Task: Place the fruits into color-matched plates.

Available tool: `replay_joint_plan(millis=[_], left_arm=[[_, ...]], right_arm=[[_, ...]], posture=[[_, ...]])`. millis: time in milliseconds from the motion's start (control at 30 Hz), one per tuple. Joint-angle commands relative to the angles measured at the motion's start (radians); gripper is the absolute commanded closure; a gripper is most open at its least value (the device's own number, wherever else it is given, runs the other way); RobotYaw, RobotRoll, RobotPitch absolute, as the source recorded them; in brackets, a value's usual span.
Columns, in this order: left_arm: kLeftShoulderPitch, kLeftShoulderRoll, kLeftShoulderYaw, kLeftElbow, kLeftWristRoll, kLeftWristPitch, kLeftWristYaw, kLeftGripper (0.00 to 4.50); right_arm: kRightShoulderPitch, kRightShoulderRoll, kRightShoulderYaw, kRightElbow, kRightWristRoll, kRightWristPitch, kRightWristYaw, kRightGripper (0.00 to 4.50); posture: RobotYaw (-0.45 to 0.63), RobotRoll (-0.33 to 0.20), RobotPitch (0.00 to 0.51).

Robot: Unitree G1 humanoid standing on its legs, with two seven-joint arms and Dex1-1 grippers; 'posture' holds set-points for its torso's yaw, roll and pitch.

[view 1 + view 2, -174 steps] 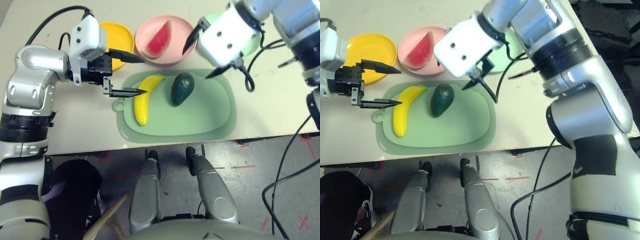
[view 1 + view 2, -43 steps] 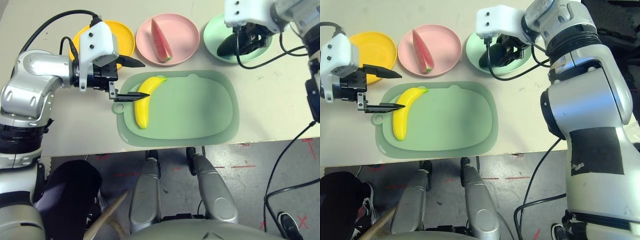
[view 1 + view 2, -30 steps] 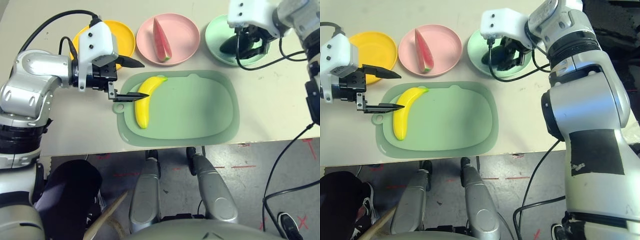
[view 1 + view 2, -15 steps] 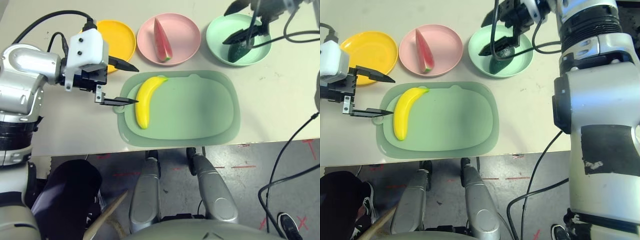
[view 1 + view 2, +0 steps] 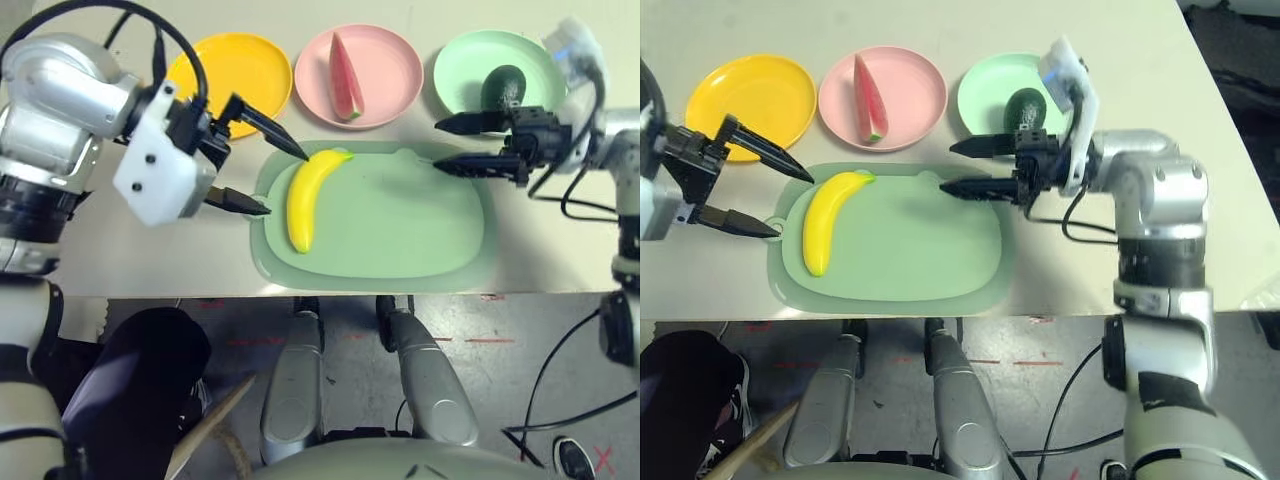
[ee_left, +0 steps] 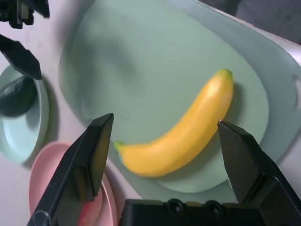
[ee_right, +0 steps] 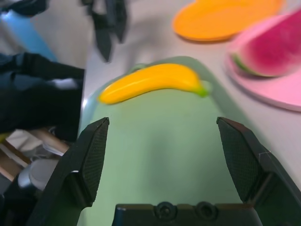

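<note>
Banana (image 5: 307, 196): on cutting mat (image 5: 420, 230). Avocado (image 5: 503, 86): green plate (image 5: 460, 70). Watermelon wedge (image 5: 344, 75): pink plate (image 5: 390, 60). Left gripper (image 5: 262, 177), right gripper (image 5: 450, 143): fingers spread, empty.

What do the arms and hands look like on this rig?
Silver, rounded arm segments with black joint bands and loose black cables. A white boxy housing sits at each wrist. Left hand and right hand: black, each with two tapered, pointed fingers.

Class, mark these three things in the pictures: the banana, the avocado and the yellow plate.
banana (image 5: 308, 196), left eye view, middle of its curved body.
avocado (image 5: 503, 85), left eye view, middle of its dark skin.
yellow plate (image 5: 747, 92), right eye view, bare middle of the dish.
</note>
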State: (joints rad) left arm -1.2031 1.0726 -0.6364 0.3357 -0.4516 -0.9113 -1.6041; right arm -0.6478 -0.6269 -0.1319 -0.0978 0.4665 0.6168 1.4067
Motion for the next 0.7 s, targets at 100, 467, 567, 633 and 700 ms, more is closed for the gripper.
replay_joint_plan(millis=[100,467,567,633,700], left_arm=[[-0.076,-0.010,-0.163,0.059,-0.030,-0.172,-0.010,0.00],[-0.175,-0.136,-0.283,0.276,0.019,-0.361,-0.010,0.00],[-0.177,-0.168,-0.280,0.291,0.025,-0.354,-0.010,0.00],[-0.177,-0.188,-0.274,0.296,0.032,-0.343,-0.010,0.00],[-0.176,-0.204,-0.273,0.298,0.036,-0.337,-0.010,0.00]], right_arm=[[0.150,0.060,-0.009,-0.072,0.039,-0.199,-0.042,0.02],[0.369,0.139,0.059,-0.133,-0.080,-0.537,-0.233,0.02],[0.410,0.154,0.046,-0.160,-0.080,-0.542,-0.320,0.02],[0.450,0.155,0.051,-0.195,-0.082,-0.547,-0.356,0.02],[0.487,0.151,0.060,-0.227,-0.075,-0.530,-0.388,0.02]], posture=[[-0.02,0.000,0.461],[-0.01,0.000,0.454],[0.00,0.000,0.450],[-0.01,0.000,0.449],[-0.01,0.000,0.447]])
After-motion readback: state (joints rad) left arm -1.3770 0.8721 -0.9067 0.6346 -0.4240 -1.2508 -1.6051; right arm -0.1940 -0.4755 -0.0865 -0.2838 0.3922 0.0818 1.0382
